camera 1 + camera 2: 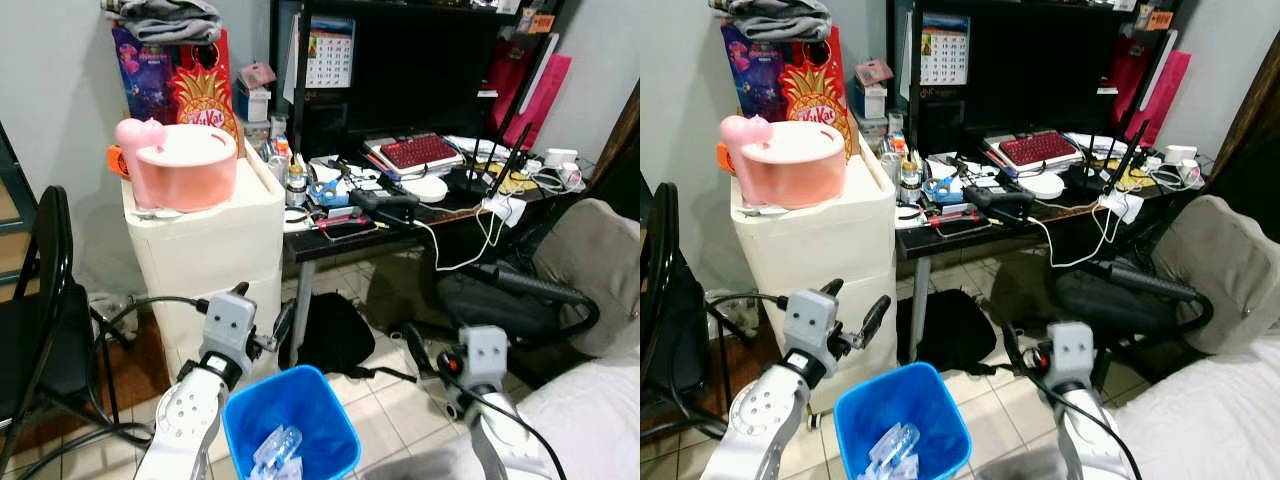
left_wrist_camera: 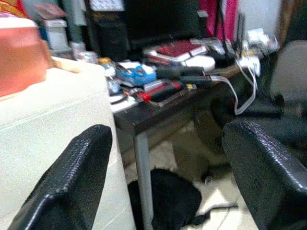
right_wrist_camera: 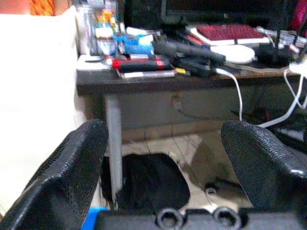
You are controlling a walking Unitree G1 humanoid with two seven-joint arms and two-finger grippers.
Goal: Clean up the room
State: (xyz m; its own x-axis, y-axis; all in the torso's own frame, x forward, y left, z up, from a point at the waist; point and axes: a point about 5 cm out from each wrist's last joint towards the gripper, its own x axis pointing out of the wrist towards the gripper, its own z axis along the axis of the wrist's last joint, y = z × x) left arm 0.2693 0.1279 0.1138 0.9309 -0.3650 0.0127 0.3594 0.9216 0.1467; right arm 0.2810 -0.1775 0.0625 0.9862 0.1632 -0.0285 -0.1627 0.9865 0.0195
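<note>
Some clear plastic trash [image 1: 276,447] already lies in the blue bin [image 1: 300,395] at the robot's feet, so the cleanup looks begun. The surface [image 1: 330,243] beyond is still crowded with clutter [image 1: 345,195]. The left gripper [image 1: 262,335] and right gripper [image 3: 163,158] both hang wide and empty beside the bin.
</note>
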